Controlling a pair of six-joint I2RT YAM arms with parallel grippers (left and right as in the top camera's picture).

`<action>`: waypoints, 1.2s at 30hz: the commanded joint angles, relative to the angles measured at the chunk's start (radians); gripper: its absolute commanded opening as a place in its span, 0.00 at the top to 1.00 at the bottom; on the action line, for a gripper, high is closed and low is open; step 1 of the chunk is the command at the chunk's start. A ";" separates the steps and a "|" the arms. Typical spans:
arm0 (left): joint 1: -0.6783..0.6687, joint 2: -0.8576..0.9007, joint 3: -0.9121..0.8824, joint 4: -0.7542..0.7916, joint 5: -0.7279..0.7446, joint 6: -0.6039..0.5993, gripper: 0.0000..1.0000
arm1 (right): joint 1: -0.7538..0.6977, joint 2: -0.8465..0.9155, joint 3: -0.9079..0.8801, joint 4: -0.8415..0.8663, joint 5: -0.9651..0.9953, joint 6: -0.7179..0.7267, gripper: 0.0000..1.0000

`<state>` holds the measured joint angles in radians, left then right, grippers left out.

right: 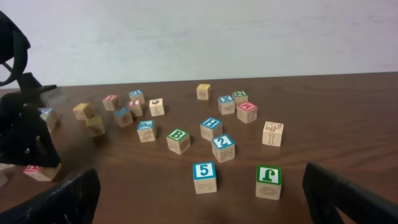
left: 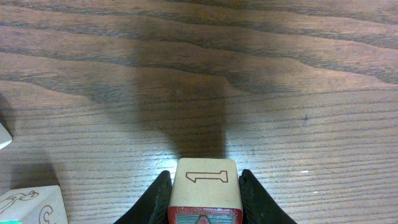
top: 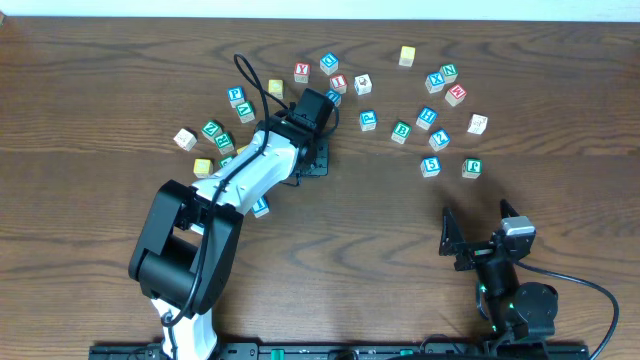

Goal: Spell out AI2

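Note:
My left gripper (left: 205, 193) is shut on a wooden cube (left: 206, 180) low over the table. Its upper face bears an outlined mark like a 1 or an I, and the face toward the camera has a red frame. From overhead the left gripper (top: 312, 155) sits below the cube cluster, the held cube hidden under it. The blue 2 cube (right: 223, 143) stands right of centre (top: 438, 140). A red-framed cube (top: 338, 82) looks like the I. The A cannot be made out. My right gripper (right: 202, 199) is open and empty near the front edge (top: 478, 228).
Several other letter cubes are scattered across the back of the table. A blue 5 cube (right: 204, 171) and a green-topped cube (right: 268, 176) stand just ahead of the right gripper. Two pale cubes (left: 34, 205) lie at the left of the left gripper.

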<state>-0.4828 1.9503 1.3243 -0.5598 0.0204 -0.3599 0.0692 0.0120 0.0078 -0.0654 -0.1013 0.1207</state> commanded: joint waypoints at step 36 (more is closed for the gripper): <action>0.002 0.010 0.019 0.034 -0.013 0.053 0.50 | -0.004 -0.005 -0.002 -0.002 -0.003 -0.010 0.01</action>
<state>-0.4828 1.9892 1.3243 -0.5240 0.0196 -0.3161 0.0692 0.0120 0.0078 -0.0654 -0.1013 0.1207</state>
